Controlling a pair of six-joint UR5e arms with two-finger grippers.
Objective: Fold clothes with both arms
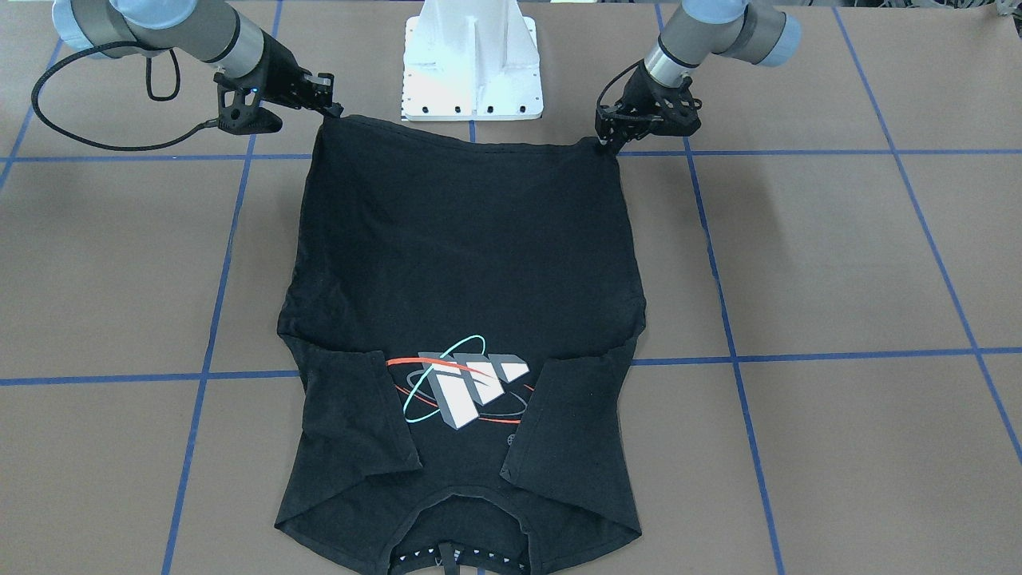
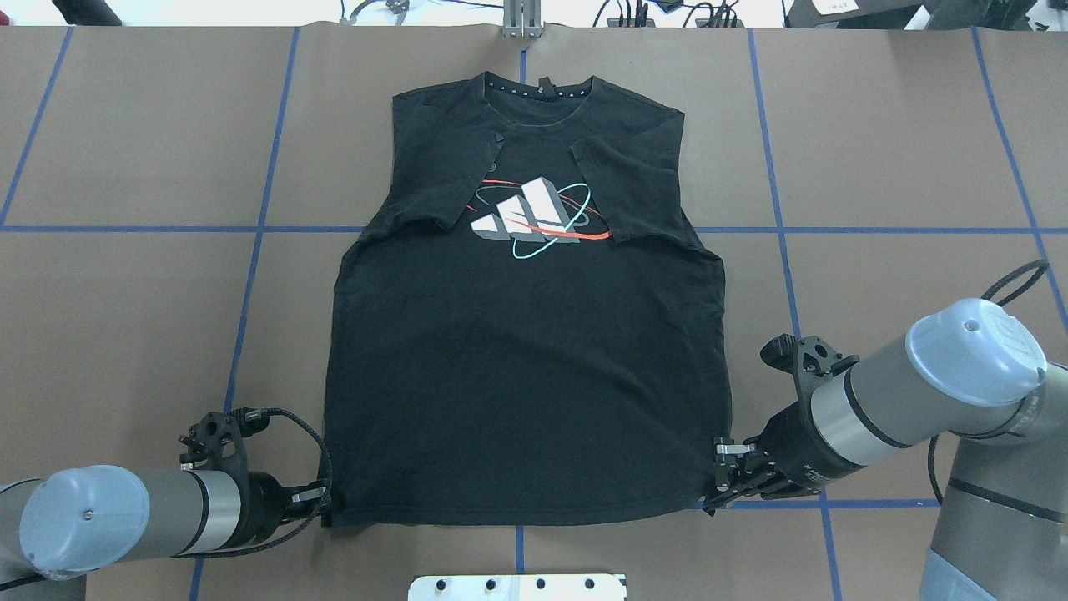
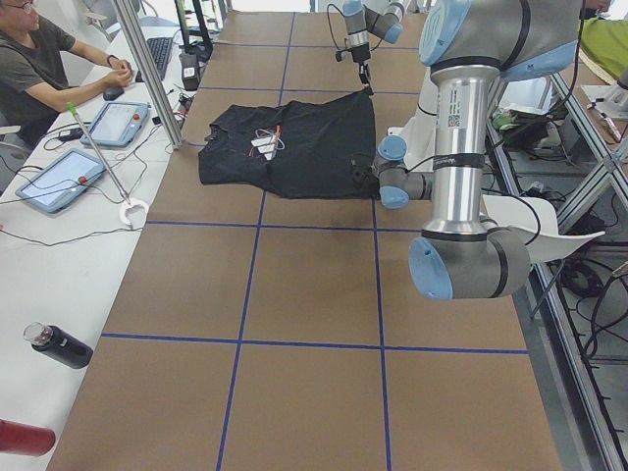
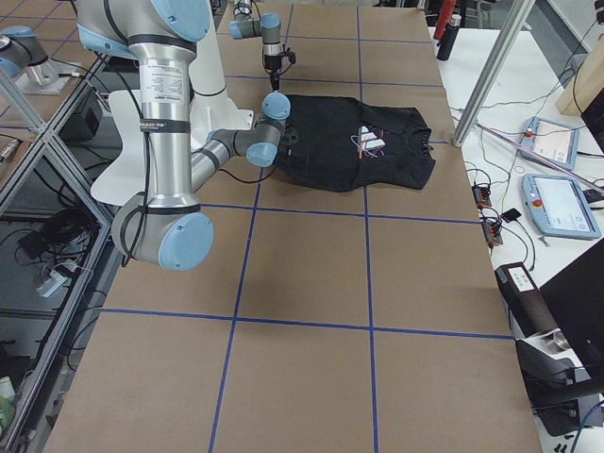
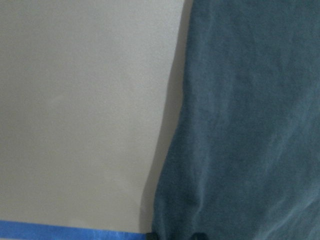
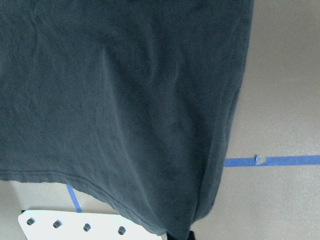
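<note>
Black T-shirt [image 2: 517,376] lies flat on the table [image 2: 125,334], graphic [image 2: 534,217] face up. Both sleeves [image 2: 442,179] are already folded in over the chest, so the side folds look done. The hem [image 2: 517,519] is the edge nearest the grippers, and the collar [image 2: 538,96] is at the end farthest from them. The left gripper [image 2: 324,498] is low at one hem corner and the right gripper [image 2: 719,484] at the other, the hem stretched fairly straight between them. The right has its jaws closed to a narrow pinch on its corner; the left's are still part open. The right wrist view shows cloth gathered into the fingertips, and the left wrist view shows cloth right at the tips, less clearly. Holding both corners at once will probably keep the hem taut and level, so the lower half can be carried away from the robot towards the collar without bunching. That bottom-to-top fold is not yet started, as the body lies flat ahead of the grippers. The white base [image 1: 473,72] sits between and behind the two grippers, clear of the cloth. Risk: one corner slipping would skew the fold.
</note>
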